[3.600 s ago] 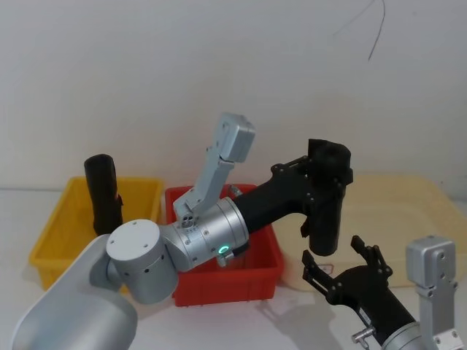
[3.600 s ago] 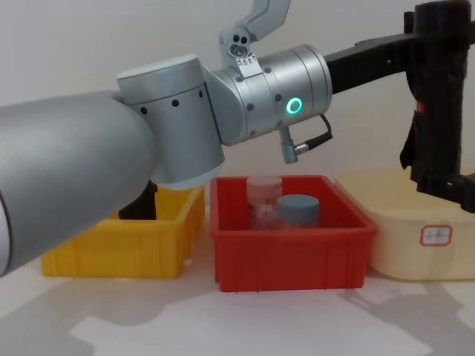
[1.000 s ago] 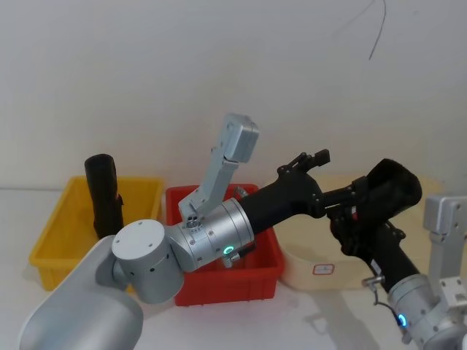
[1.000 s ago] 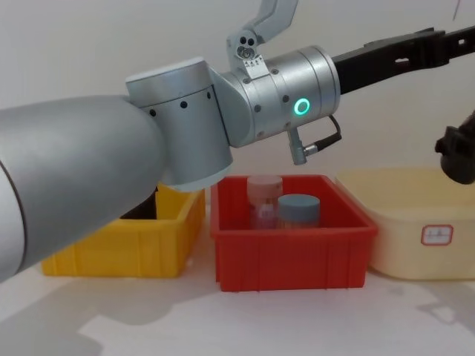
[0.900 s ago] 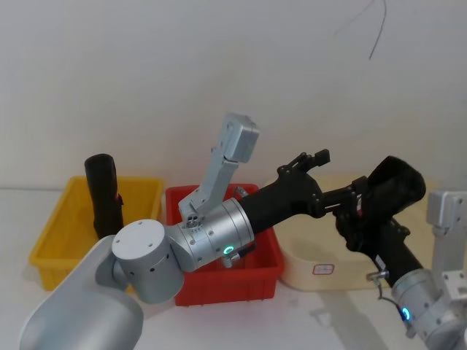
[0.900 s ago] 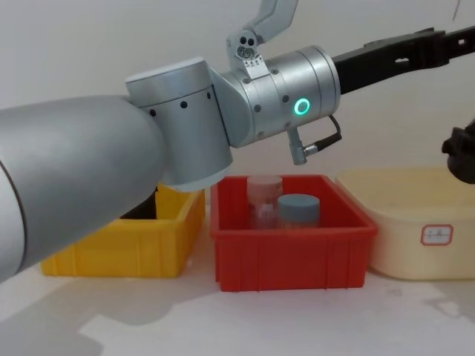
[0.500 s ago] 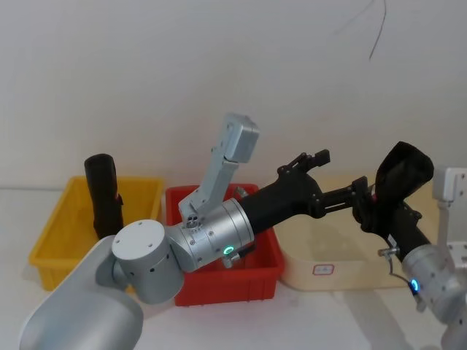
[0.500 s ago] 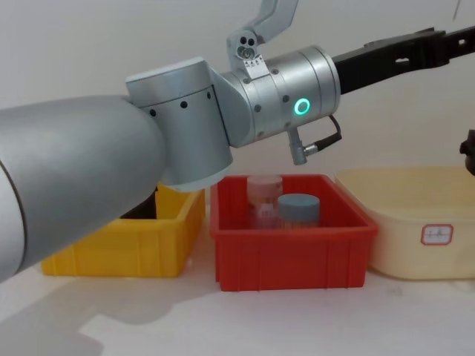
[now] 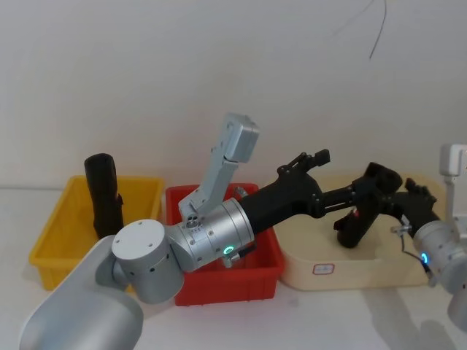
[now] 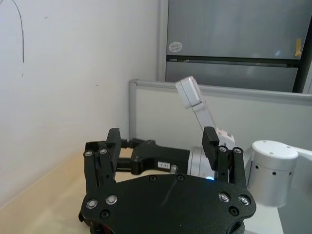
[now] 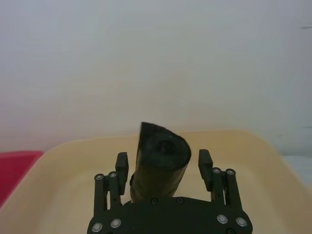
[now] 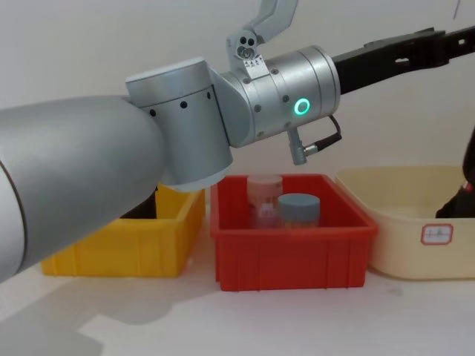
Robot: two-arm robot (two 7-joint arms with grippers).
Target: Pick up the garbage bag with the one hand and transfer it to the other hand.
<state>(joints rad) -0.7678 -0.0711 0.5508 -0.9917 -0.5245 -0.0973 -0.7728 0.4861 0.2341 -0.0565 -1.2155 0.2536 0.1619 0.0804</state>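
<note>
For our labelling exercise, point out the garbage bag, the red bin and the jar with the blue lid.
garbage bag [image 11: 162, 146], right wrist view, on its round end face.
red bin [image 12: 289, 256], chest view, on its front wall.
jar [image 12: 298, 202], chest view, on its blue lid.

The garbage bag [image 9: 356, 226] is black with a small red mark. My left gripper [image 10: 162, 139] and my right gripper [image 11: 163, 156] are black with silver screw heads. My left arm [image 9: 142, 262] is silver-grey with a green ring light. The yellow bin [image 9: 55, 237], red bin [image 9: 255, 281] and cream tub [image 9: 365, 273] are plain; the tub's label [image 9: 324, 269] is white, red-bordered. The jar lid [image 12: 299, 202] is grey-blue.
</note>
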